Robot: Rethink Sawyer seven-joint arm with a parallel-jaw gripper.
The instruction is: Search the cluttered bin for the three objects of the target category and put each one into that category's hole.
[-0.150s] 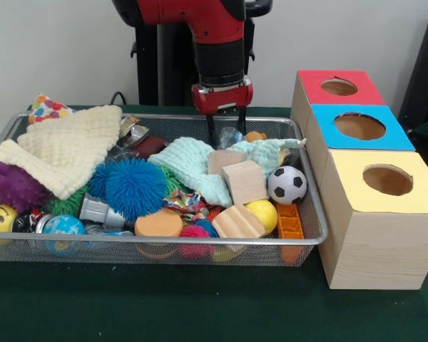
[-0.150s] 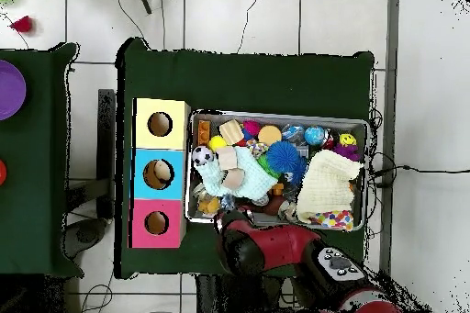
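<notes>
Gripper was down in the far side of the wire bin, fingers parted with a clear, glossy crinkled thing visible between them, just beside the mint cloth. Target category unclear. Wooden blocks lay mid-bin on the cloth; the blue box's hole seemed to hold something pale already.

Risks: closing here could snag cloth instead of an object; round toys could roll away; dragged cloth could shift the blocks.

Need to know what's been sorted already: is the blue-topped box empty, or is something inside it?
Not empty. In the overhead view, a pale, wood-coloured object shows through the hole of the blue-topped box. What it is cannot be told.
</notes>
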